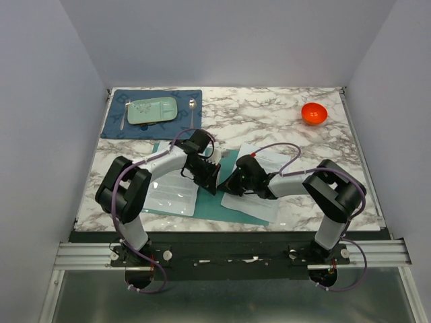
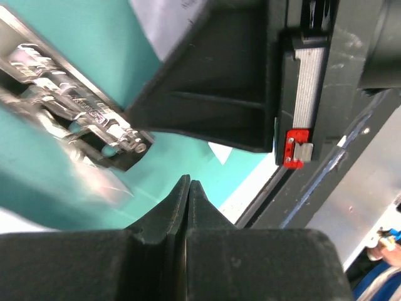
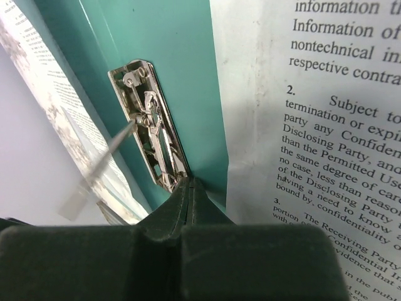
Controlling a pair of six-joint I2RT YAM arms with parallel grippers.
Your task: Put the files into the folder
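**Both grippers shut at the open folder's clip**

The left gripper [image 2: 188, 187] and right gripper [image 3: 190, 186] each have their fingers pressed together on nothing, tips close to the metal clip [image 3: 150, 125]. The right gripper's black body fills much of the left wrist view. The folder [image 1: 210, 206] lies open on the marble table [image 1: 269, 114], with clear sleeves [image 1: 172, 192] on its left half and the files [image 1: 266, 202] over its right half. Far left is a blue placemat [image 1: 114, 126] with a green tray [image 1: 153, 111] and a spoon [image 1: 192, 108]. Far right is a red bowl [image 1: 314, 113].
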